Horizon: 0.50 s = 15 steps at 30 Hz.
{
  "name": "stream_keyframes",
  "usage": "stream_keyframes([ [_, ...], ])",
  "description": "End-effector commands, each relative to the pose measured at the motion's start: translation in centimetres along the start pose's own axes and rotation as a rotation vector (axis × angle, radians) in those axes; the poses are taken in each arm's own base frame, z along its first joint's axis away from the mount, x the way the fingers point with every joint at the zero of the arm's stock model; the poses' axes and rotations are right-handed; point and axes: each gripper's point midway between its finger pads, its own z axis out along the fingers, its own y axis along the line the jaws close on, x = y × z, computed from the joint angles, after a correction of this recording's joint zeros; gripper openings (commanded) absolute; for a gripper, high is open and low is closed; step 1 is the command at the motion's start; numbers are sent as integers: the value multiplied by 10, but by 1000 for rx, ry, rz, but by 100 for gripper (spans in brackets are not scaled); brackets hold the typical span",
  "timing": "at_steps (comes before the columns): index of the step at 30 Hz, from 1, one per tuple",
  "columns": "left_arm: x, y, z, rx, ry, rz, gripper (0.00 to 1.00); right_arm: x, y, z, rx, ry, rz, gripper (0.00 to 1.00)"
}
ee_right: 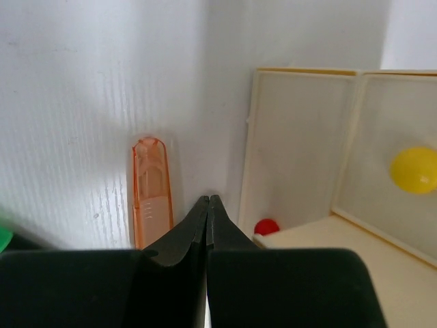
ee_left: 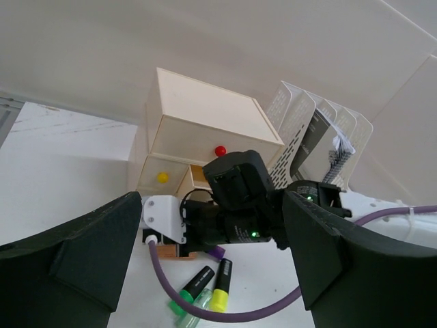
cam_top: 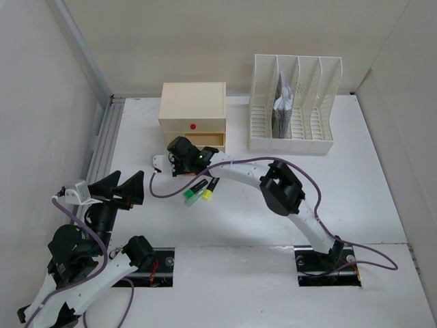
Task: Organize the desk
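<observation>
Diffuse light is coming from overhead, leaving the desk bright and almost washed out. Only faint, soft-edged shadows are lying under the right arm and around the drawer box toward the far edge. In the left wrist view, wide-angle distortion is bowing the wall lines, and the left gripper's fingers are showing as dark, soft masses at the bottom corners. In the right wrist view, the right gripper's black fingers are sitting slightly out of focus, and the yellow knob is glowing softly.

Orange pen partly behind end effector
</observation>
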Motion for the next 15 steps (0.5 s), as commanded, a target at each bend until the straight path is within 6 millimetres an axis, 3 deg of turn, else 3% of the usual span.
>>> stream_keyframes([
  [1, -28, 5, -16, 37, -112, -78, 82, -5, -7, 14, 57, -1, -13, 0],
  [13, -28, 5, -16, 37, -112, -78, 82, 4, 0, 26, 54, 29, -34, 0],
  [15, -28, 5, -16, 37, -112, -78, 82, 11, 10, 27, 20, 47, -40, 0],
])
